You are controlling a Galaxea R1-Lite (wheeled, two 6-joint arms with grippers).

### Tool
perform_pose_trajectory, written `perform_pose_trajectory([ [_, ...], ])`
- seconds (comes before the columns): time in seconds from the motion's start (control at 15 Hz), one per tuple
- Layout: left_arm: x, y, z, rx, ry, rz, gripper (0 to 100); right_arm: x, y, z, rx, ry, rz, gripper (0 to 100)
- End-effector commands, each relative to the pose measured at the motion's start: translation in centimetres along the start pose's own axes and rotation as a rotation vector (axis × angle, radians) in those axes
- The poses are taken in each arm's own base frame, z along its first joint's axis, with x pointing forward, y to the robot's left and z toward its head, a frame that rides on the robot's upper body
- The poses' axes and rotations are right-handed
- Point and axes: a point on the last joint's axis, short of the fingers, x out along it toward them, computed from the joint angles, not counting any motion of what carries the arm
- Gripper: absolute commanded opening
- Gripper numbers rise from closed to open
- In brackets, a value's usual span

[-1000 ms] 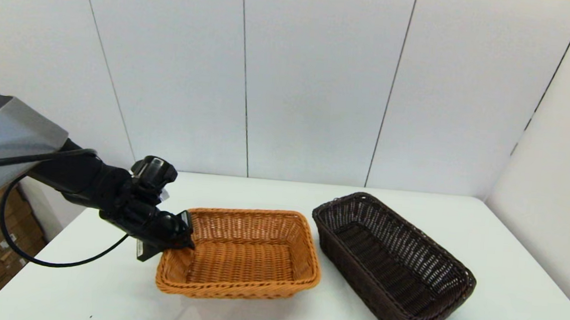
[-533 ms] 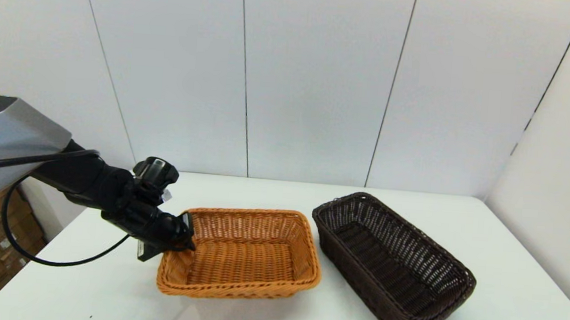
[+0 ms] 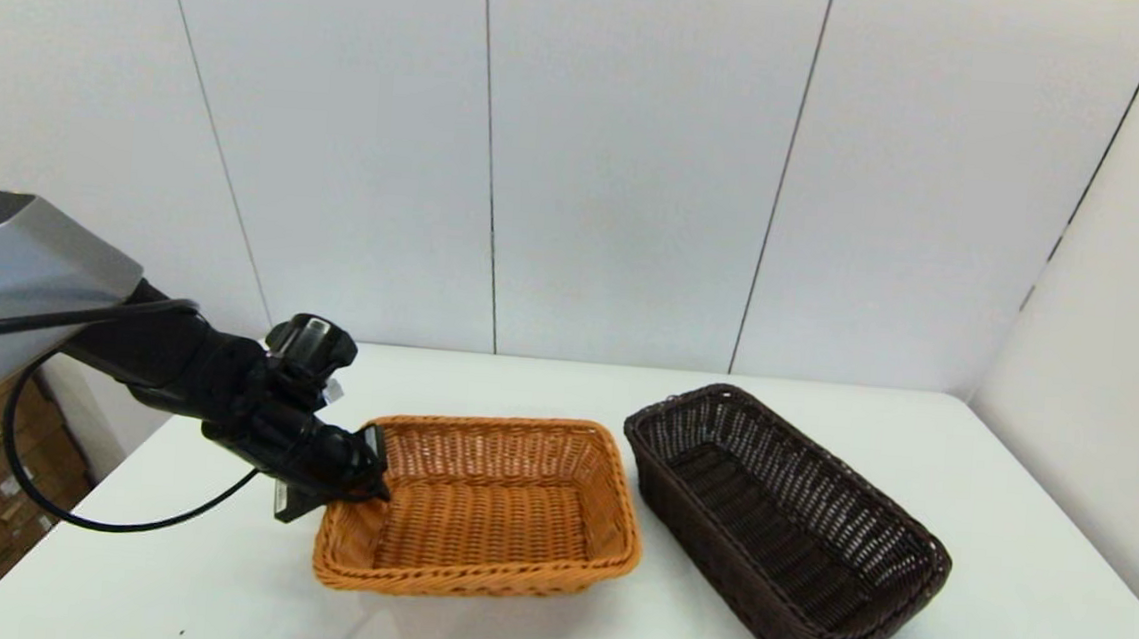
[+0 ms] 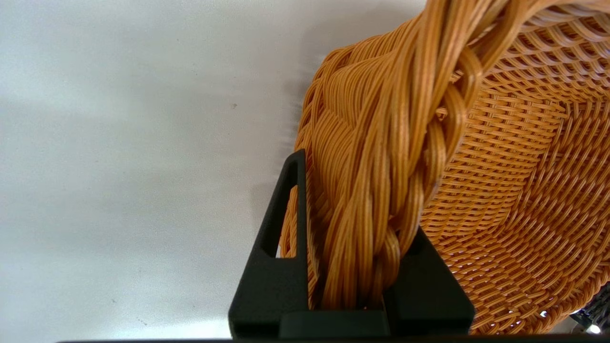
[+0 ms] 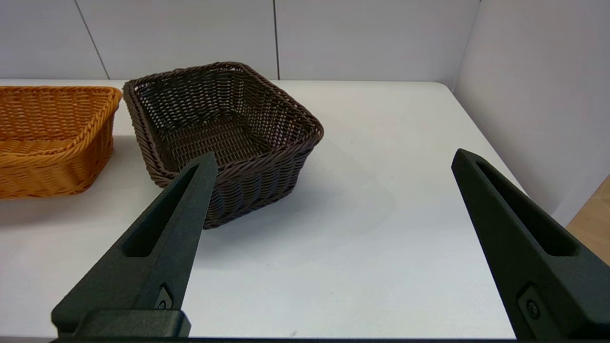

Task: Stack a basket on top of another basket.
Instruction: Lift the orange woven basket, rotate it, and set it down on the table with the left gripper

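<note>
1. on the white table (image 3: 1030,612), toward the robot's right, the dark brown basket (image 3: 784,520) is seen resting upright on its base, set at an angle to the table's edge; its rolled rim and open weave are also shown in the right wrist view (image 5: 224,138).
2. just beside it, on the robot's left, the orange-tan basket (image 3: 486,509) is placed upright on the table, with a narrow strip of table between the two; nothing is stacked yet.
3. the orange-tan basket's short left end is gripped by the left gripper (image 3: 364,466): in the left wrist view the braided rim (image 4: 381,200) is pinched between the two black fingers (image 4: 279,267), one outside the wall and one inside the basket.
4. that gripped end looks slightly raised in the head view, with a shadow under the basket's near edge, though contact with the table cannot be judged for certain.
5. the left arm is reached in from the table's left side, with a black cable looped below it.
6. the right gripper (image 5: 329,171) is held off the table's near right side, well apart from both baskets, its fingers (image 5: 157,238) spread wide with nothing between them; it is out of the head view.
7. pale wall panels are seen behind the table.
</note>
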Motion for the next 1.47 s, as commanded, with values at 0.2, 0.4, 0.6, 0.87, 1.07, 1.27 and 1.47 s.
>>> perform_pose_trajectory([
  [0.2,0.0,-0.02,0.04,0.0,0.0,-0.002,0,0.01,0.0,0.0,0.0,0.002,0.0,100],
  [0.4,0.01,-0.16,0.23,0.003,-0.006,-0.007,0,0.0,0.0,0.0,0.0,0.0,0.001,100],
  [0.6,0.25,-0.37,0.63,0.007,-0.012,-0.011,0,0.01,0.0,0.0,0.0,0.002,0.0,100],
  [0.87,0.38,-0.36,0.68,0.045,-0.011,-0.01,0,0.01,0.0,0.0,0.0,0.002,0.0,100],
  [1.07,0.41,-0.37,0.71,0.046,-0.011,-0.01,0,0.01,0.0,0.0,0.0,0.002,0.001,100],
  [1.27,0.33,-0.36,0.64,0.055,-0.008,-0.01,0,0.01,0.0,0.0,0.0,0.002,0.0,100],
  [1.47,0.28,-0.38,0.65,0.057,-0.009,-0.01,0,0.01,0.0,0.0,0.0,0.002,0.0,100],
])
